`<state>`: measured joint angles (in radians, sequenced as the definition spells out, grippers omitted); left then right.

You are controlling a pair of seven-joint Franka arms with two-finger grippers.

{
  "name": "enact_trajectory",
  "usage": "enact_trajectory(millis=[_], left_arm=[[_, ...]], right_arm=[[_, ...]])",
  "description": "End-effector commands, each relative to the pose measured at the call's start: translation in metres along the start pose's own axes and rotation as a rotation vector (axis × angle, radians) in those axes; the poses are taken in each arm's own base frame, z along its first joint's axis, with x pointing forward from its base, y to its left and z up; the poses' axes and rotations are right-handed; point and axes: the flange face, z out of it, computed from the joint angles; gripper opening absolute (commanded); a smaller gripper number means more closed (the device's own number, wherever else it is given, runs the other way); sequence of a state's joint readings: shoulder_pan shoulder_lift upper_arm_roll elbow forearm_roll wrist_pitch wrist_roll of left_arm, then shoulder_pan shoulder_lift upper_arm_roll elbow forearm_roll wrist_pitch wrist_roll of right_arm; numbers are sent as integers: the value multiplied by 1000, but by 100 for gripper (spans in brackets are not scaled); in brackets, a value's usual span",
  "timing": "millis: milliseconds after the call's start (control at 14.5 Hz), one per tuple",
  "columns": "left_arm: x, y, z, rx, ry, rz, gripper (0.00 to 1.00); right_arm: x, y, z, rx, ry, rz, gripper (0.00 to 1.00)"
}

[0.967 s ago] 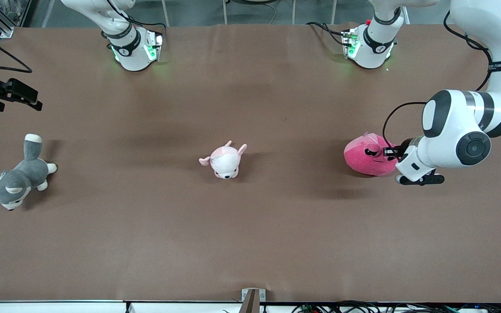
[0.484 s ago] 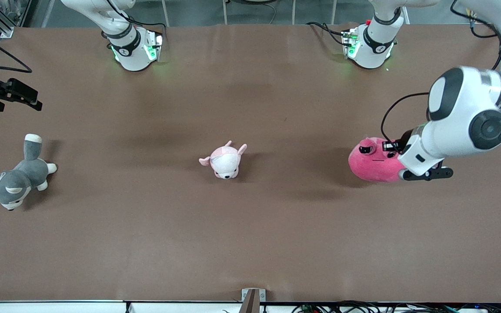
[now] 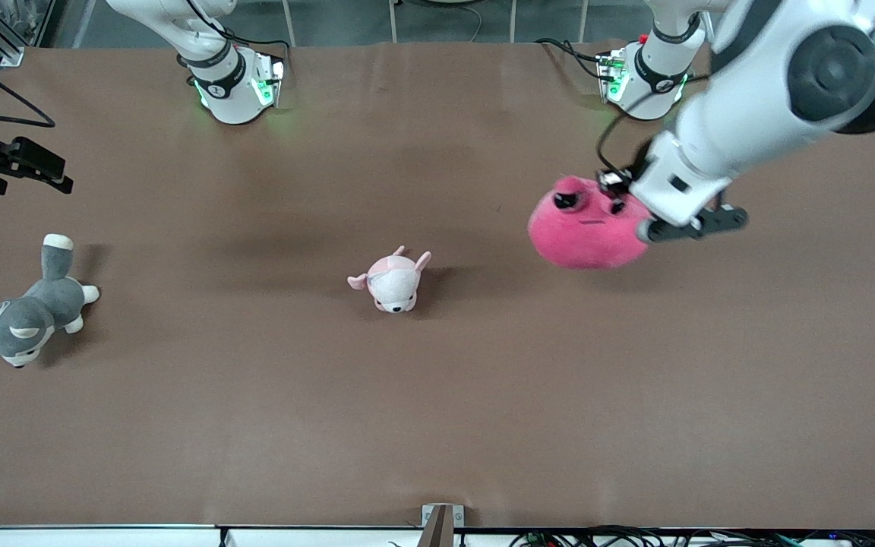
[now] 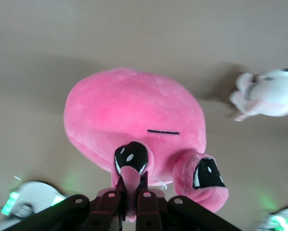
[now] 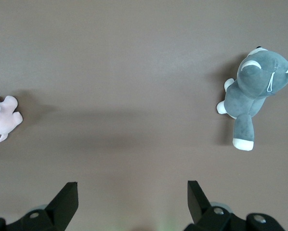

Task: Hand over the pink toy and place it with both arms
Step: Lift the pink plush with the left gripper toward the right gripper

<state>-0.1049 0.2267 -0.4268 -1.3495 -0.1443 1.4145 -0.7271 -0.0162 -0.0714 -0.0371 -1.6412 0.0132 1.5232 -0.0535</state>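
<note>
Three plush toys (pink toy (image 3: 585,228) in left gripper (image 3: 620,199))

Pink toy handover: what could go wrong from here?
1. The left end effector pinches only one bulging eye of the pink toy, and the body hangs below over the table; a swing could pull it loose.
2. The right end effector waits open over the table near the husky plush, leaving a long carry.
3. The pale pink plush lies between them and could get knocked.

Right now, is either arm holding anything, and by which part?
The left tool holds the pink toy in the air by one of its bulging eyes. The right tool is open and holds nothing.
</note>
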Motion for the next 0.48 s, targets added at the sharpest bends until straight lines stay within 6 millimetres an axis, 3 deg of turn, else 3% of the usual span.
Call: enact_trajectory(millis=[0,138,415], left_arm=[[-40,51,-18,-60,-8,-42,0],[-69,86,-17,-107,11,-66,0],[-106,141,-7,-193,32,-118,0]], right_arm=[[-7,2,-5,1,5,-8,100],[-7,1,-5,1,5,-9,100],[-7,1,-5,1,5,-9,100]])
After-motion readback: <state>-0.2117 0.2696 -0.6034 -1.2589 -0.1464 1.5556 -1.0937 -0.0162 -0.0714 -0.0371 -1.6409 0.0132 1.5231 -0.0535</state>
